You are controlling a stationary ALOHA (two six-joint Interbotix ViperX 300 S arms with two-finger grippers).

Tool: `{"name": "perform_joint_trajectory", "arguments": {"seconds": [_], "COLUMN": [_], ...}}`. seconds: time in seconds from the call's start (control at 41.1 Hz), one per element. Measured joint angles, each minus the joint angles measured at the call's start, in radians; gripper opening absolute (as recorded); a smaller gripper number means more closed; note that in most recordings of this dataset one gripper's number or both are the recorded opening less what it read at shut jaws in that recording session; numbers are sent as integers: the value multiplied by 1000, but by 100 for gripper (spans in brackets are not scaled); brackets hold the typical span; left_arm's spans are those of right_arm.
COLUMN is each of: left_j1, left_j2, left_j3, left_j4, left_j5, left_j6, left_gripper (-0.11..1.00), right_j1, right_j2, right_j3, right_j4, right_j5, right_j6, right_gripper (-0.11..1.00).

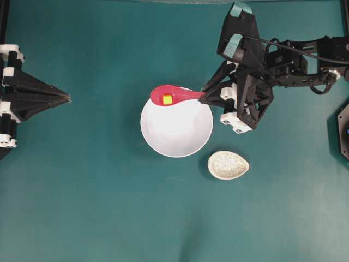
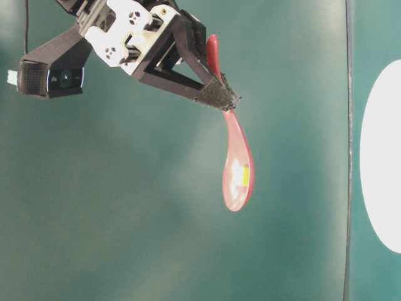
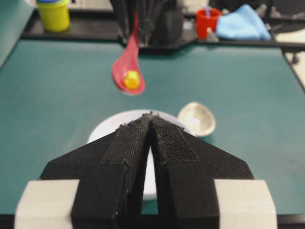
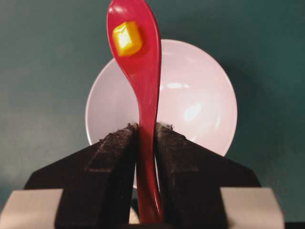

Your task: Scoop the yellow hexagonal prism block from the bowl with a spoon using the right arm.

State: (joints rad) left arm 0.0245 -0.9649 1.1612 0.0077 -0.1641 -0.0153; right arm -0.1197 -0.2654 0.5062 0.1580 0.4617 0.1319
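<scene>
Bowl (image 2: 383,157) cut by right frame edge

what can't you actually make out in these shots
- Left wrist view: the closed left gripper hides most of the bowl.
- Table-level view: the bowl is cut off by the right edge.
- Right wrist view: the right gripper hides the spoon handle's end.
- Overhead view: the yellow block is too small to show fine detail.

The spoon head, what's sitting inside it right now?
The yellow block sits in the spoon head, above the bowl. Its underside is hidden.
</scene>
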Motion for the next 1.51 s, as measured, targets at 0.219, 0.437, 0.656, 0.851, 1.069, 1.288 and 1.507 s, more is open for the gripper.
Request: {"name": "perform_joint_trajectory", "arguments": {"seconds": [0.219,0.437,0.656,0.851,1.069,1.288,1.507], "left_j1": [-2,-2,-2,0,0,-2,0], "left_j2": [0,0,0,0,2,0,0], "left_j3": [0,0,0,0,0,0,0], "left_j4": [0,0,0,0,0,0,0], "left_j5": [0,2,0,2,6,9,12], "left_j6": [0,0,0,0,0,0,-2], "left_gripper": [4,4,4,4,4,4,4], "right_j1": [0,0,0,0,0,0,14], "right_j2": [0,0,0,0,-26,-127,-245], "right_j3": [2,2,2,2,20,104,207], "right_j4": [-5,-9,-9,-11,-18,-20,-18], "right_j5": [0,0,0,0,-6,-52,-115], "right_j6": [0,0,0,0,0,0,6], "right_gripper": [9,9,9,9,9,9,10]}}
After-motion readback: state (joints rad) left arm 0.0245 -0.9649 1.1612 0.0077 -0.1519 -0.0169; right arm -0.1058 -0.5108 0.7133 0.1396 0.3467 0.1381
